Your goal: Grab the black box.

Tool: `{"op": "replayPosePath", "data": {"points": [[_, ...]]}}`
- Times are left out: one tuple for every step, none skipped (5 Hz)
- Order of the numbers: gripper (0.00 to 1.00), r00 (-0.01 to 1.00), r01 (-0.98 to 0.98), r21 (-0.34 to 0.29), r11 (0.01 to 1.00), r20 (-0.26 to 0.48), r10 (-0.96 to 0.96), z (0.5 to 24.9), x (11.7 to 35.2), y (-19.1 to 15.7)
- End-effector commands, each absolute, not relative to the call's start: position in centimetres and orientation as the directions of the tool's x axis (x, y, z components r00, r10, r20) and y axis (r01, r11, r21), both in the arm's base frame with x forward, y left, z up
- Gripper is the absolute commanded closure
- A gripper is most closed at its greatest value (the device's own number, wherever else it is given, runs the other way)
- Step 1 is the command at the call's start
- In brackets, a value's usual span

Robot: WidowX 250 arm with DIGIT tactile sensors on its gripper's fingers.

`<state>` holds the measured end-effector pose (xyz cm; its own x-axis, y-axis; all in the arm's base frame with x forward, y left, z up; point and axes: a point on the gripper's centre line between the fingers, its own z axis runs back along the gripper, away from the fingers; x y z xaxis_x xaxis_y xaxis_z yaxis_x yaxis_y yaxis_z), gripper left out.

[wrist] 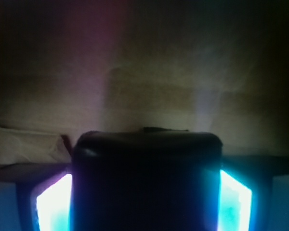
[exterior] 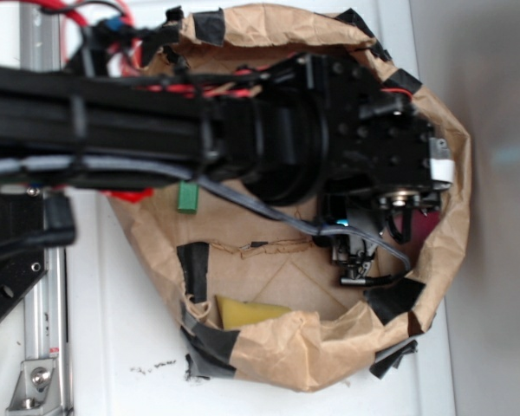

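The black box fills the lower middle of the wrist view, glossy with rounded corners. My gripper is shut on it, and the glowing pads press against its left and right sides. Brown paper lies behind the box. In the exterior view my gripper hangs low inside the brown paper bag, near its right wall. The box itself cannot be made out there among the dark fingers.
Inside the bag lie a green block and a yellow sponge. Black tape patches sit on the bag's walls. A red thing shows at the bag's left rim. A metal rail runs along the left.
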<state>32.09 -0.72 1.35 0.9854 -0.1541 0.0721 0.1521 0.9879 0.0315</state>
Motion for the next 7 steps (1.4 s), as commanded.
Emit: {"op": "replayPosePath", "data": {"points": [[1.0,0.978,0.2,-0.011,0.98,0.072,-0.198,3.0,29.1,-4.2],[1.0,0.971,0.211,-0.031,0.977,0.121,-0.206,6.5,28.5,-5.0],[1.0,0.974,0.149,-0.022,0.989,0.173,-0.143,10.6,28.7,-3.8],[1.0,0.973,0.032,-0.035,0.999,0.228,-0.023,13.8,28.7,-0.9],[1.0,0.97,-0.014,-0.061,0.998,0.24,0.029,16.3,27.9,0.6],[1.0,0.977,-0.023,-0.052,0.998,0.212,0.033,17.3,26.9,0.5],[1.0,0.979,0.003,-0.025,1.0,0.205,0.002,16.8,26.7,-0.3]]}}
